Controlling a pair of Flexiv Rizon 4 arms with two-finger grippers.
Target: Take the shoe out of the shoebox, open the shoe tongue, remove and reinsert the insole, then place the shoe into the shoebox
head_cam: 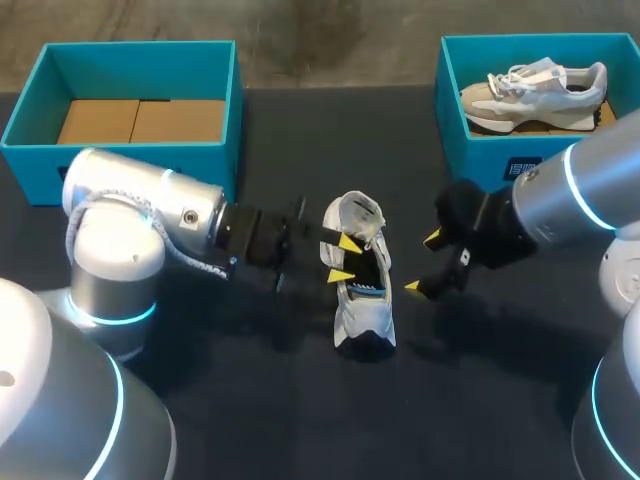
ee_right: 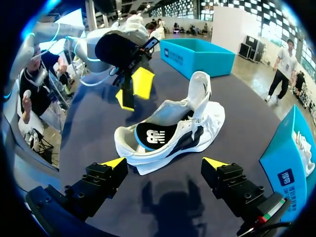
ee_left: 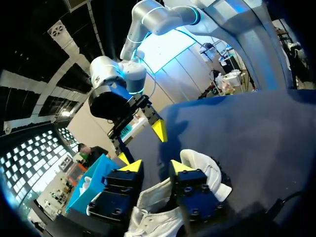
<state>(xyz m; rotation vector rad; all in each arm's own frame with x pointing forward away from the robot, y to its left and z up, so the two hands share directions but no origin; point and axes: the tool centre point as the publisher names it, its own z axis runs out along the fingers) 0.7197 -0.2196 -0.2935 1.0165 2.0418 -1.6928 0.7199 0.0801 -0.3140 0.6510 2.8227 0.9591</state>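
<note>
The table (head_cam: 300, 400) carries two teal boxes: the left shoebox (head_cam: 140, 48) shows its cardboard floor, likely the box to refill, while the right shoebox (head_cam: 452, 120) holds a second shoe (head_cam: 530, 88). The shoe (head_cam: 362, 305) lies on the table between the arms, so each can work one side. The left end effector (head_cam: 344, 258) hangs spread at its collar, the right end effector (head_cam: 422, 262) spread just beside it, neither gripping. The tongue (head_cam: 358, 212) stands lifted, baring the insole (ee_right: 155, 136)
</note>
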